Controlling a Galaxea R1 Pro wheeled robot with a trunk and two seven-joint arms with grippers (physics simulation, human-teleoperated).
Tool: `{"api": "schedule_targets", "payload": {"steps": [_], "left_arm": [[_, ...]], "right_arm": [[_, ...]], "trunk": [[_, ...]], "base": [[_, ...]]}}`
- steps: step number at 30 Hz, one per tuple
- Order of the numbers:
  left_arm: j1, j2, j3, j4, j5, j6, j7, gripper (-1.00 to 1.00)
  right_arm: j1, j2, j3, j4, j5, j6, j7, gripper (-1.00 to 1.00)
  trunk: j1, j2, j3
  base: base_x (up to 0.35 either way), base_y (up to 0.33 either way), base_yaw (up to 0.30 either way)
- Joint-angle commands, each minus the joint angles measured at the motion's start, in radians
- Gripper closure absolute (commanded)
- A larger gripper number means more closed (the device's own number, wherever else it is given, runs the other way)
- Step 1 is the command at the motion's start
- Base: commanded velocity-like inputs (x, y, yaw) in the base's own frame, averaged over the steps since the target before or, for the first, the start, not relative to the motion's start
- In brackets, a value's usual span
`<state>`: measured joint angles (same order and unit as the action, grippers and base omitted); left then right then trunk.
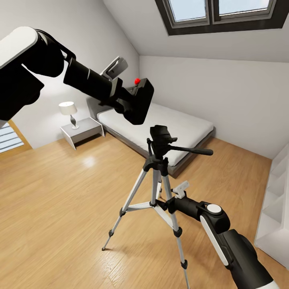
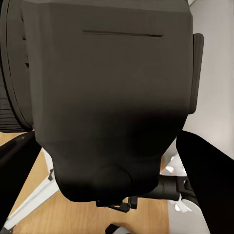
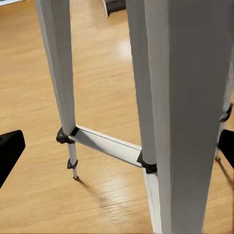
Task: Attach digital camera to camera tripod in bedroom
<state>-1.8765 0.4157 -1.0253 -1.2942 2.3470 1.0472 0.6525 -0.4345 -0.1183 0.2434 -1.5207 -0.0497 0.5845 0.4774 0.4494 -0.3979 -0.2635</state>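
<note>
Upper left, the left gripper (image 1: 134,103) grips the camera (image 1: 139,99) above the tripod (image 1: 160,176), while the right gripper (image 1: 170,200) seemingly straddles a tripod leg, jaws wide

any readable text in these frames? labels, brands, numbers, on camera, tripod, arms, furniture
None. No words, brands, numbers or signs can be read in any view.
The digital camera is plain black with a red button, unmarked; its body close up bears a thin slot, no lettering.
The camera tripod has bare silver legs.
The nightstand and lamp are plain.
</note>
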Motion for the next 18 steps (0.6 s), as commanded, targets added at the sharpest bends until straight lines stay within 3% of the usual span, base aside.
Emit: {"api": "schedule_targets", "payload": {"steps": [1,18], "left_arm": [[-0.003,0.001,-0.002,-0.001,0.009,0.0,0.007,1.0],[-0.014,0.012,-0.003,-0.025,0.009,0.0,0.006,1.0]], "right_arm": [[-0.001,0.0,0.0,0.0,-0.005,0.001,-0.005,-1.0],[-0.001,-0.001,-0.007,0.005,-0.008,-0.032,-0.025,-1.0]], "trunk": [[0.001,-0.002,-0.002],[0.001,-0.002,-0.002]], "base": [[0.0,0.0,0.0],[0.0,0.0,0.0]]}}
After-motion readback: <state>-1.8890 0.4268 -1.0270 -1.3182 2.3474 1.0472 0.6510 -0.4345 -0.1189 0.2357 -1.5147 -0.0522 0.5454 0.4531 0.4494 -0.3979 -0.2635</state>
